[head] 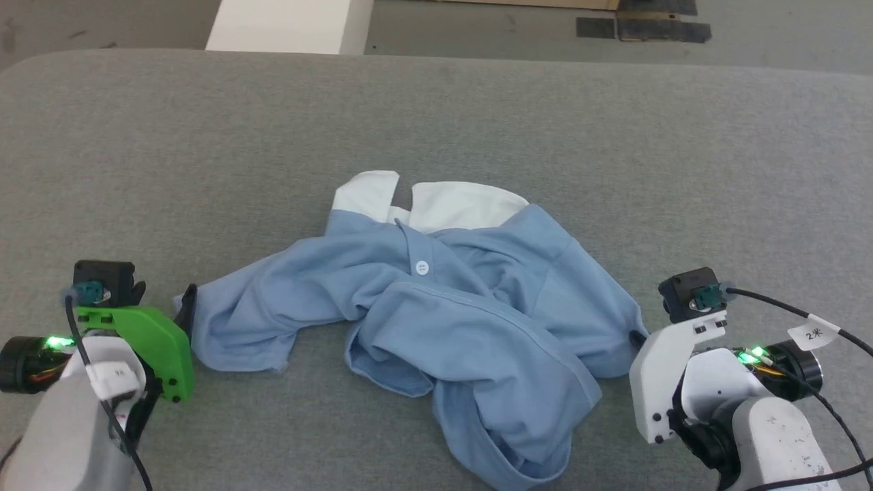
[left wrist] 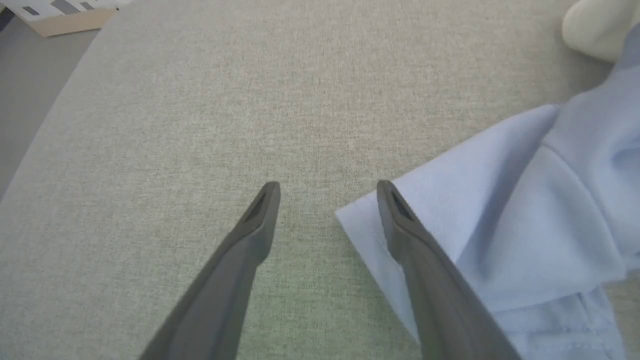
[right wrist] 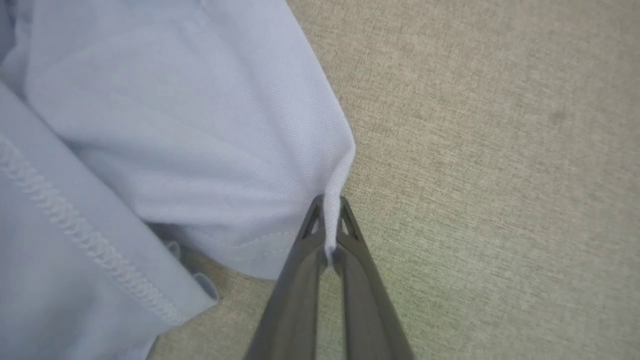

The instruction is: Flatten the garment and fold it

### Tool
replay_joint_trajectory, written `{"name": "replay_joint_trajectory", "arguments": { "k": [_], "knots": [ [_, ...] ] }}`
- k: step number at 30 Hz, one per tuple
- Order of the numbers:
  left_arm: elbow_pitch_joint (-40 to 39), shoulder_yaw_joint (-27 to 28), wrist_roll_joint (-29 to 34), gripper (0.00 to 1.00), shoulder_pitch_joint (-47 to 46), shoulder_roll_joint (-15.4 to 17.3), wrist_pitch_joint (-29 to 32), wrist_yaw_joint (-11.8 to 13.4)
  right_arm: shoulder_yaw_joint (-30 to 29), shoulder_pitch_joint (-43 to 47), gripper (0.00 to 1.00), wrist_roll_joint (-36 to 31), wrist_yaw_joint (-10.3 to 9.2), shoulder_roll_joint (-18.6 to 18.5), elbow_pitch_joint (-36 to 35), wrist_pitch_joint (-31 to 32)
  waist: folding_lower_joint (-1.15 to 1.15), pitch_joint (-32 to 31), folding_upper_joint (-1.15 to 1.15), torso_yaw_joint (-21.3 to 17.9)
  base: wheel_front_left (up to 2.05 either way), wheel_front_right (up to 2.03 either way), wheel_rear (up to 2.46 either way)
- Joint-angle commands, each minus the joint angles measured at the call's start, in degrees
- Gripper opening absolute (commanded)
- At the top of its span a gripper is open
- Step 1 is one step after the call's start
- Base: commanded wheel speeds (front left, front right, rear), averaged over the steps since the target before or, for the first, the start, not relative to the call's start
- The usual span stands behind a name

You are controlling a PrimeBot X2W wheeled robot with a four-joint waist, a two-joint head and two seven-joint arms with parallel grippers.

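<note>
The left pincer (head: 164, 299) is held low at the near left of the table (head: 436, 109), carried on a bright green plastic bracket (head: 153, 341) at the end of a pale forearm. Its two long dark fingers are spread wide, with nothing gripped between them. In the left wrist view, one finger (left wrist: 250, 235) is seen over bare table (left wrist: 150, 125) and the other over the hemmed corner of a sleeve.

The right pincer (head: 638, 337) is set low at the near right, on a white plastic bracket (head: 658, 372), and is angled inward toward the cloth. In the right wrist view, this pincer (right wrist: 330, 202) is seen closed tight on a thin, upright pinch of the garment's edge.

The garment (head: 436, 320), a light blue short-sleeved polo shirt of soft knit, lies crumpled in the middle of the table between the two arms. It is bunched in rounded folds, with a stitched hem doubled over at the near side. Its smooth white collar (head: 457, 204) is turned toward the far edge, and a small round white button (head: 421, 267) sits just below it. A fine piqué weave and a chain-stitched seam are shown on the garment (right wrist: 175, 125) at close range.

The table is covered in a grey woven cloth with a flat, slightly speckled texture and a rounded far corner.
</note>
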Motion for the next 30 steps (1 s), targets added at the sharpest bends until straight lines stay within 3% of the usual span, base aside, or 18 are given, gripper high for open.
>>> {"name": "replay_joint_trajectory", "arguments": {
  "k": [1,13,14,15,16,25,30],
  "knots": [
    [0.4,-0.9,-1.2,1.0,-1.2,1.3,2.3,-0.4,0.4,0.6,0.0,0.6,-0.06,-0.1,-0.5,0.1,0.0,0.9,0.35,-1.4,0.0,0.0,0.0],
    [0.4,-11.4,-17.3,1.0,-0.9,7.2,22.0,-0.7,2.0,0.8,0.0,2.4,-0.06,-0.7,-1.7,0.1,0.0,2.0,0.35,-4.2,0.0,0.0,0.0],
    [-0.2,-12.1,-17.9,0.84,-1.0,7.9,22.3,-0.7,2.1,0.8,0.0,2.5,-0.06,-1.0,-1.8,0.1,0.0,2.0,0.35,-4.3,0.0,0.0,0.0],
    [-0.5,-12.6,-18.2,0.35,-1.1,8.4,22.4,-0.7,2.2,0.7,0.0,2.6,-0.06,-1.2,-1.9,0.2,0.0,2.0,0.35,-4.3,0.0,0.0,0.0],
    [-0.8,-13.2,-18.5,0.0,-1.2,8.9,22.4,-0.7,2.3,0.6,0.0,2.6,-0.06,-1.6,-1.9,0.3,0.0,1.9,0.35,-4.3,0.0,0.0,0.0],
    [-2.6,-17.3,-19.3,0.0,-5.0,12.7,18.7,-0.7,4.4,-3.7,0.0,3.5,-0.06,-6.0,-2.2,1.6,0.0,2.4,0.35,-4.2,0.0,0.0,0.0],
    [-4.6,-19.3,-18.0,0.0,-10.5,15.2,12.1,-0.7,6.7,-9.6,0.0,4.6,-0.06,-11.1,-2.9,2.4,0.0,2.9,0.35,-4.2,0.0,0.0,0.0]
  ]
}}
